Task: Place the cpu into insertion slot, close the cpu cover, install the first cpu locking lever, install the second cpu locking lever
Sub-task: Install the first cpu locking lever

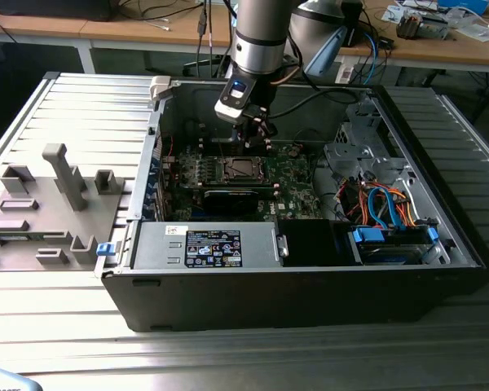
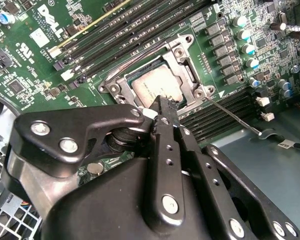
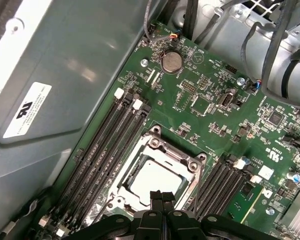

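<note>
The gripper (image 1: 257,140) hangs over the insertion slot (image 1: 241,169) at mid-frame in the exterior view. Both wrist views show its fingers pressed together, empty, above the cpu (image 2: 155,86), which is framed by the cpu cover (image 2: 182,61). The second wrist view adds a thin locking lever (image 2: 235,116) jutting out.

Just beyond the matte black metal gripper (image 2: 163,103), the flat square chip (image 2: 152,85) shows a dull silver-grey top, ringed by a silvery metal cover plate (image 2: 186,67). Around them spreads the green circuit board (image 2: 27,70), striped with long black memory slots (image 2: 120,27).
</note>
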Motion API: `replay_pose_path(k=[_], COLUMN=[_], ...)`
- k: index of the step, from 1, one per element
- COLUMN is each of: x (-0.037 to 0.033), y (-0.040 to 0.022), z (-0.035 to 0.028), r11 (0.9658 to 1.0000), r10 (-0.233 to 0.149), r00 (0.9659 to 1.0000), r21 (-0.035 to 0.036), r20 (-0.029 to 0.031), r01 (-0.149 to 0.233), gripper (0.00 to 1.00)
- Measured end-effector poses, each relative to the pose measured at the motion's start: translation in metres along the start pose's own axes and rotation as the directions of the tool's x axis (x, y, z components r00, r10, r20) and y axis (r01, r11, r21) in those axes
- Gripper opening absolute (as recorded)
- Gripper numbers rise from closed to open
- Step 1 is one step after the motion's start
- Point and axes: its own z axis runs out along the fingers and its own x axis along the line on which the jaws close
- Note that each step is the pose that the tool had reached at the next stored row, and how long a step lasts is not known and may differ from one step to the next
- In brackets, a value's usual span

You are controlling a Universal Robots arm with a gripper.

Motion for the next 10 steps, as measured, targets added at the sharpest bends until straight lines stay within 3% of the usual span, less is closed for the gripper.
replay_pose_path(k=[10], x=[0.0], y=[0.0], z=[0.0], r11=[0.9997], r10=[-0.024], r00=[0.9997], r21=[-0.0001], r20=[0.001], r01=[0.024], gripper=[0.11])
